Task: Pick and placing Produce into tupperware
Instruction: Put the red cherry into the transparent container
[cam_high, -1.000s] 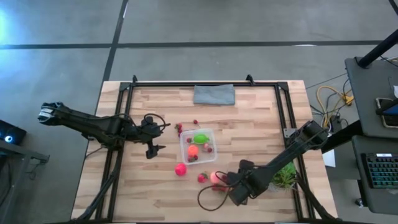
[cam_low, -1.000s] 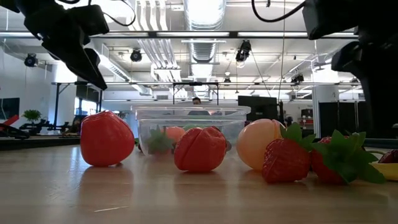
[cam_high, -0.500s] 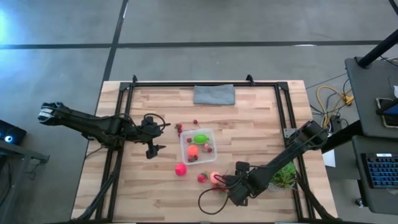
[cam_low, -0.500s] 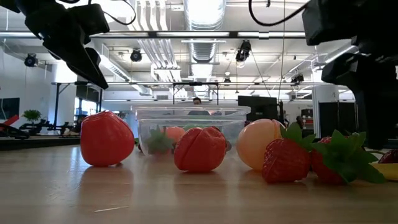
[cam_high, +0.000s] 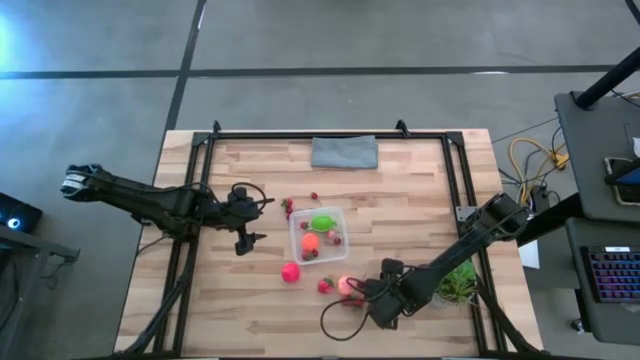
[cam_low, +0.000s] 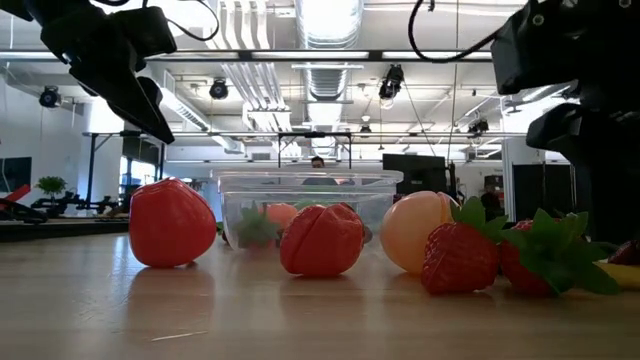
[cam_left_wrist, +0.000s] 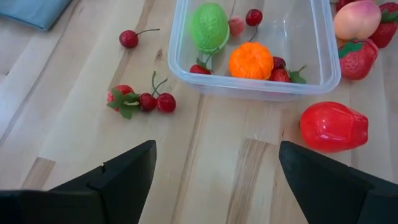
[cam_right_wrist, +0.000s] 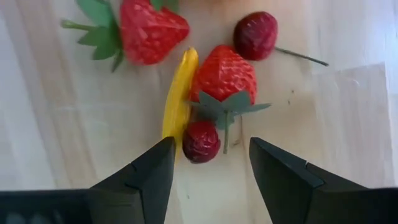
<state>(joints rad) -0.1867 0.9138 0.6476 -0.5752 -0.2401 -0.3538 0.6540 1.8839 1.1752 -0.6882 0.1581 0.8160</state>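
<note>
Right gripper (cam_right_wrist: 208, 163), fingers spread and empty, hangs near the surface's front edge over a dark-red berry (cam_right_wrist: 201, 141), probably light, hard, slippery: pinch its round middle.

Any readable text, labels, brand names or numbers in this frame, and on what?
None can be read. The tupperware, the produce, the grey cloth and the table carry no print. The keyboard beside the table has keys too small to read.
</note>
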